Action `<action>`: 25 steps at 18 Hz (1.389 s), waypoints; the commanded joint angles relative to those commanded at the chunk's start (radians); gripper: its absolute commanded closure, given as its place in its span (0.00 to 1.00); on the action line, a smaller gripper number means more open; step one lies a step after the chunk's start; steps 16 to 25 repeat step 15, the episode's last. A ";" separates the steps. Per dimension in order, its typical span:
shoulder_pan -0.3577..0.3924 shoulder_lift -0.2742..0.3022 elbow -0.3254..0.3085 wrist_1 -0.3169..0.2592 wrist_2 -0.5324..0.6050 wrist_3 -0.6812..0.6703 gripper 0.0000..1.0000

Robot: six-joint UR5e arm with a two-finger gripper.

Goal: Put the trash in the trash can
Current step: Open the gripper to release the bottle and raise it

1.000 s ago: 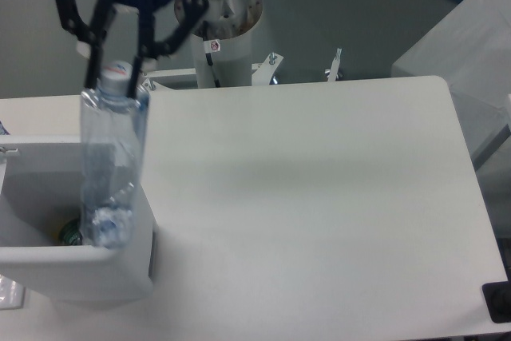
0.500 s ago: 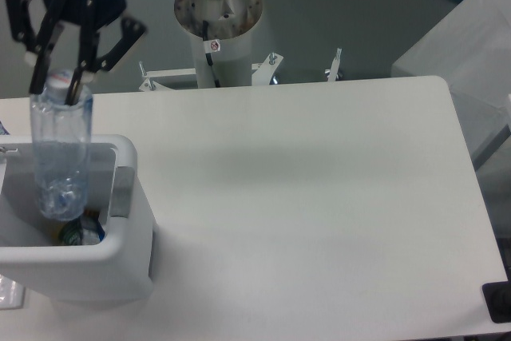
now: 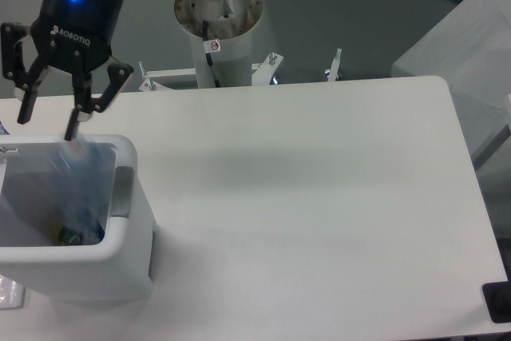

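the single fixed camera looks down on a white counter (image 3: 303,197) with rounded corners. at the upper left the hand (image 3: 48,121) hangs above the far edge of the trash can (image 3: 120,261), its two dark fingers (image 3: 76,117) spread wide apart with nothing between them. its black body shows a lit blue dot and the white lettering "robotiq". just under the fingertips the bottle (image 3: 80,189) appears as a blurred bluish streak standing roughly upright inside the trash can, near the right wall, its top close to rim level and apart from the fingers; the blur hides its neck and any label. at its foot, on the bin floor, something small in green and white shows, too unclear to name. the trash can is a white bin with a thick rounded rim and a grey strip on its right inner wall, sitting at the counter's left front corner. behind the counter stands the arm's grey round pedestal (image 3: 217,13), carrying a small red and white sticker whose marking cannot be read
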State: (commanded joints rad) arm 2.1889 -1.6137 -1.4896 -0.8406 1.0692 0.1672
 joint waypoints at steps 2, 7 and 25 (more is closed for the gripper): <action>0.044 0.002 0.006 0.000 0.002 0.035 0.00; 0.181 -0.041 0.037 -0.006 0.061 0.169 0.00; 0.221 -0.106 0.074 -0.032 0.221 0.385 0.00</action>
